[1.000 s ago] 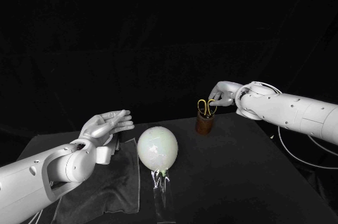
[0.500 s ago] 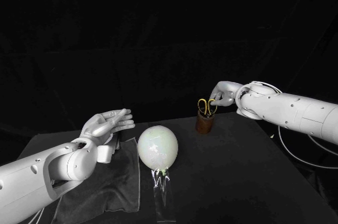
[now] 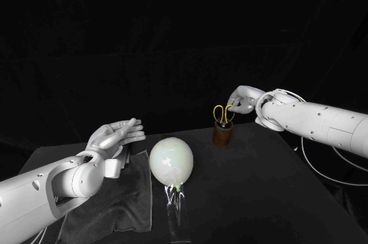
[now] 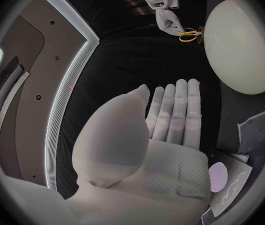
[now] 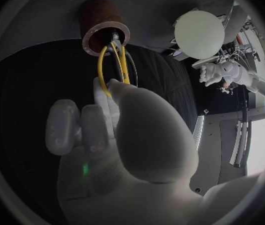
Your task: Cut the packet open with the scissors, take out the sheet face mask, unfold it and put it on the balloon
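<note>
Above the cup, the right hand pinches the scissors; the left hand lies open, empty. Snagged blades could tip the cup

Smooth white left arm and right arm; white left hand and right hand; thin white cable.

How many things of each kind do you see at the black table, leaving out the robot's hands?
Pale oval balloon: 1
Yellow-handled scissors: 1
Brown cylindrical holder: 1
Flat mask packet: 1
Grey cloth: 1
Clear plastic film: 1
Total: 6
</note>
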